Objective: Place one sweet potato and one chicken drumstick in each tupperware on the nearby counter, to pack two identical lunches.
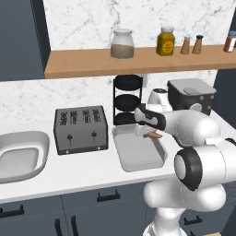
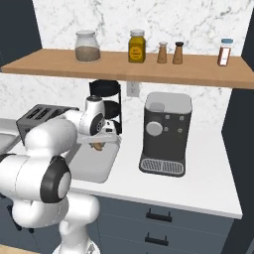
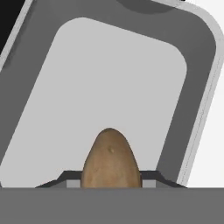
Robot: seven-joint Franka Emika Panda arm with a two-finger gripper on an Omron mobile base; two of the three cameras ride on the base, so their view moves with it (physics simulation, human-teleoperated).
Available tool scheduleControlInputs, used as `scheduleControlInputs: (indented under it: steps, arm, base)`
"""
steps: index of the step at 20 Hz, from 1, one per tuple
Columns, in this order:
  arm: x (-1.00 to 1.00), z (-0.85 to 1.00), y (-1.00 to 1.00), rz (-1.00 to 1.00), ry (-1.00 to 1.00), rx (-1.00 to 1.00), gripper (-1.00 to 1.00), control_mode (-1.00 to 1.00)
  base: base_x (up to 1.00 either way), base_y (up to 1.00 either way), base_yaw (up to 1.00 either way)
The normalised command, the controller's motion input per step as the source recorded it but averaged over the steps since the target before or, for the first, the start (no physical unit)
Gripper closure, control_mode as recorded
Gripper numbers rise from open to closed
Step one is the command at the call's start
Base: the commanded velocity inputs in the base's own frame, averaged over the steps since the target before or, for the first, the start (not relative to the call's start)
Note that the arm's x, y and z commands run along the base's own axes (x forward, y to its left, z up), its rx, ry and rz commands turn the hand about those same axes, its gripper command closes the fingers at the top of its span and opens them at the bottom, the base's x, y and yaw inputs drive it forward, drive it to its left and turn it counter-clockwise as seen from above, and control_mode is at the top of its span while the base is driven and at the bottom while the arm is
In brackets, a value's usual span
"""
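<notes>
One sweet potato (image 3: 111,159) sits clamped between the fingers of the gripper (image 1: 150,134), its tan-brown pointed end sticking out past the dark tips in the hand view. The gripper hangs above a tupperware (image 1: 138,156), a shallow pale grey container lying on the white counter (image 1: 87,177) just right of the toaster (image 1: 81,129); the hand view looks straight down onto the container's bare light floor and wide rim (image 3: 205,87), with the potato held over its near part and not touching it. From the right base view the same potato (image 2: 99,146) shows as a small tan piece under the hand, over the container (image 2: 96,166). A second tupperware (image 1: 20,156) lies at the far left of the counter, left of the toaster. Behind the first container stands a black tiered rack (image 1: 127,99), and to the right a dark coffee machine (image 2: 163,134). Jars and shakers line the wooden shelf (image 1: 138,62) above.
</notes>
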Motion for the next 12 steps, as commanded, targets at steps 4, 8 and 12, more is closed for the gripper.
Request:
scheduleControlInputs:
  steps: [4,8,12]
  arm:
    - [0.21,-0.76,0.00,-0.01,0.00,0.00,1.00,-1.00]
    - [0.00,-0.56,0.00,0.00,0.00,0.00,1.00,-1.00]
    - [0.00,-0.22,0.00,0.00,0.00,0.00,1.00,-1.00]
  base:
    - [0.00,0.00,0.00]
    - [0.00,0.00,0.00]
    - [0.00,0.00,0.00]
